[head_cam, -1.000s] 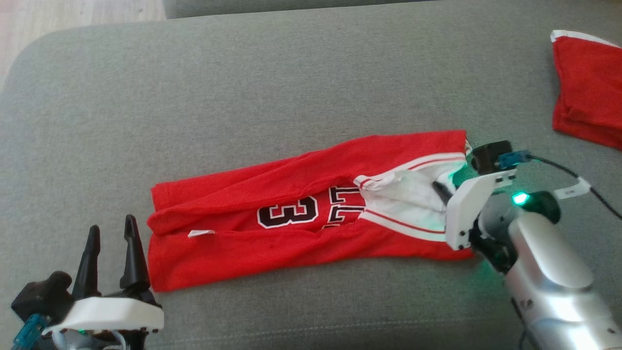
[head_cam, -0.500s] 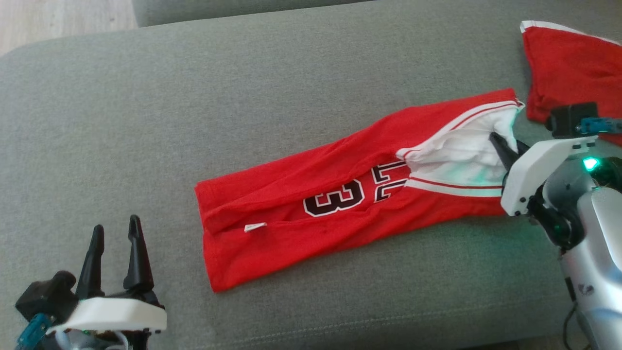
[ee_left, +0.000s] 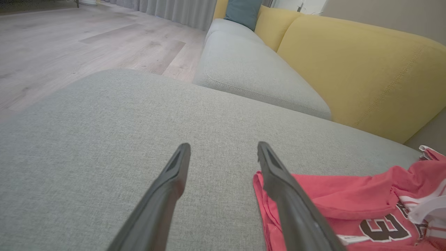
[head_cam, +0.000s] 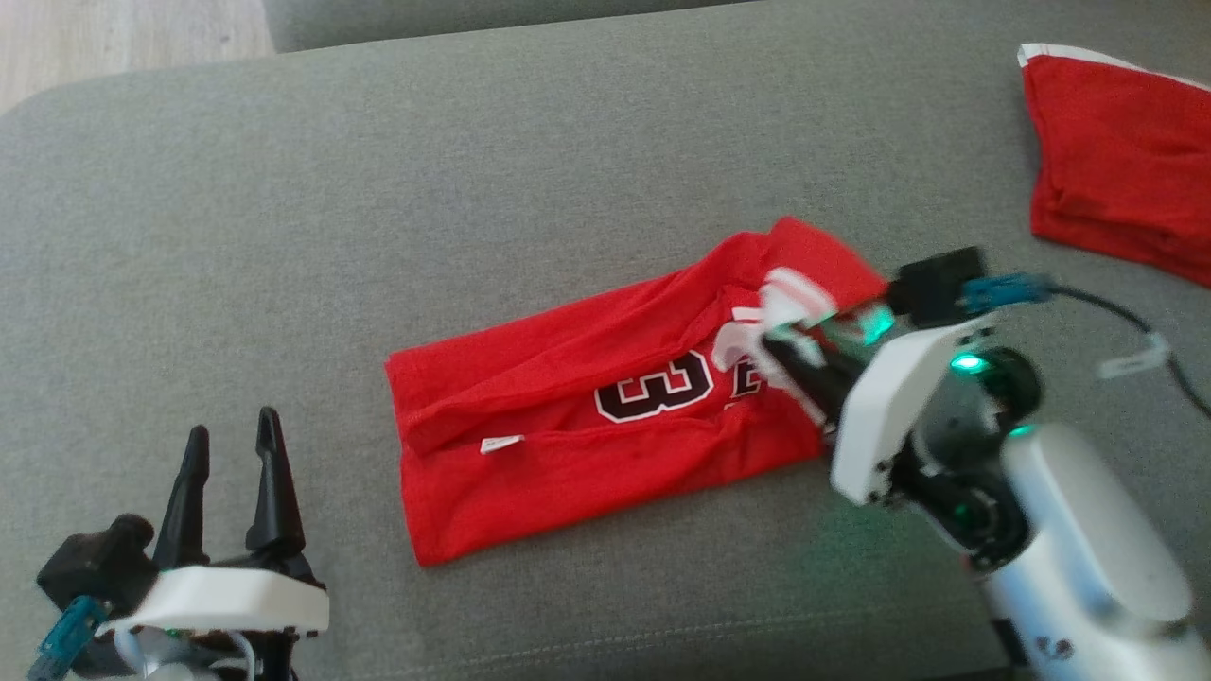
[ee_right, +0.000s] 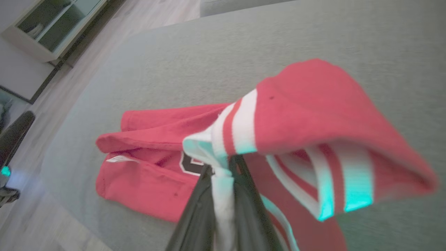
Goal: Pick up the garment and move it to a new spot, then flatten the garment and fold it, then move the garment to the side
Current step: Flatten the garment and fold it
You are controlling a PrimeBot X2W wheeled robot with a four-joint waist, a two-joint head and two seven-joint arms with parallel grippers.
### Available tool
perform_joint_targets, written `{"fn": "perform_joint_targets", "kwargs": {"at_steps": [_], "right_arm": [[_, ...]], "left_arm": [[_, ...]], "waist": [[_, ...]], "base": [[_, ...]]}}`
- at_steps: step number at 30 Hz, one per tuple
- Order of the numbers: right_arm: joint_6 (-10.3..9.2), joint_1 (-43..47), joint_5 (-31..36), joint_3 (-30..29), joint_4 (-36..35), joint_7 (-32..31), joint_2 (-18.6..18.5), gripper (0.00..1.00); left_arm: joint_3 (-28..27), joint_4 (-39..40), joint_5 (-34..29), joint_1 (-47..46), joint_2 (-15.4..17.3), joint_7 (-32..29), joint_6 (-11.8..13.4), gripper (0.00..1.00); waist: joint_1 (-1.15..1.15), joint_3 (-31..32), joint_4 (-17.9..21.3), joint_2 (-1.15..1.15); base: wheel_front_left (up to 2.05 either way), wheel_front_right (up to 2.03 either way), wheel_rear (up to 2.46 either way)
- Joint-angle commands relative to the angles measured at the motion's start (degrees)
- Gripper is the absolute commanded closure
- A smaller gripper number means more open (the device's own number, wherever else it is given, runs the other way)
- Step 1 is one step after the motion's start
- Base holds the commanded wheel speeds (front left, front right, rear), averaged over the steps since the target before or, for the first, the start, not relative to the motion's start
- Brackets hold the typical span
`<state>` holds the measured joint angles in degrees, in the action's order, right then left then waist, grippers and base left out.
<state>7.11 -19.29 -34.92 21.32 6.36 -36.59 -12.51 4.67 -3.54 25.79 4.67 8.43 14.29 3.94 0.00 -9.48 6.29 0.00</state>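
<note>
Jersey (head_cam: 568, 454), red with a black, white-outlined "3" showing, lies folded lengthwise on the grey sofa cushion (head_cam: 473, 189). Its striped end is pinched in the right gripper (head_cam: 776, 352) and curls up off the cushion over the fingertips.

Right wrist view: both dark fingers (ee_right: 193, 212) are closed tight on the white lining. The red-and-white trim drapes just beyond the tips. The rest of the jersey lies flat ahead of the gripper.

Left gripper (head_cam: 232, 427): fingers spread wide with nothing between them, held over bare cushion. The jersey's hem corner is just beside its right finger, apart from it in the head view.

Farther out, beyond the right gripper and well apart, is a plain red cloth (head_cam: 1116, 170) with a white edge. Beyond the left gripper are a second grey seat cushion (ee_left: 251, 69), a yellow backrest (ee_left: 366, 69) and a wood floor (ee_left: 69, 42).
</note>
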Motion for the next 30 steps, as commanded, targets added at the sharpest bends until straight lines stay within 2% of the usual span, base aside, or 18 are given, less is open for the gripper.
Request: {"fn": "perform_joint_targets", "kwargs": {"at_steps": [1, 8, 16, 20, 30], "right_arm": [[0.37, -1.12, -0.5, 1.44, -2.96, -0.37, 0.79, 1.0], [0.37, -3.49, -1.7, 8.25, -3.3, -0.73, 4.92, 1.0], [0.37, -7.3, -3.12, 15.95, 4.19, 2.61, 9.02, 1.0], [0.37, -9.33, -5.04, 18.47, 9.08, 5.31, 9.56, 1.0], [0.37, -15.11, -15.17, 25.7, 18.69, 14.5, 9.62, 1.0]], "left_arm": [[-1.93, 1.56, -0.66, -2.38, 0.15, 0.71, -0.3, 0.0], [-1.46, 1.27, -0.76, -2.84, -0.28, 0.71, -0.61, 0.0], [-0.16, 0.43, -1.1, -3.81, -1.02, 0.71, -1.45, 0.0], [0.79, -0.2, -1.45, -4.39, -1.45, 0.71, -1.93, 0.0], [2.41, -2.01, -2.07, -4.35, -1.91, 0.71, -2.5, 0.0]], "waist": [[0.0, 0.09, -0.23, 0.0], [0.0, 0.21, -1.66, 0.0], [0.0, -0.11, -4.74, 0.0], [0.0, -0.17, -6.79, 0.0], [0.0, 1.59, -10.44, 0.0]], "base": [[0.0, 0.0, 0.0], [0.0, 0.0, 0.0], [0.0, 0.0, 0.0], [0.0, 0.0, 0.0], [0.0, 0.0, 0.0]]}}
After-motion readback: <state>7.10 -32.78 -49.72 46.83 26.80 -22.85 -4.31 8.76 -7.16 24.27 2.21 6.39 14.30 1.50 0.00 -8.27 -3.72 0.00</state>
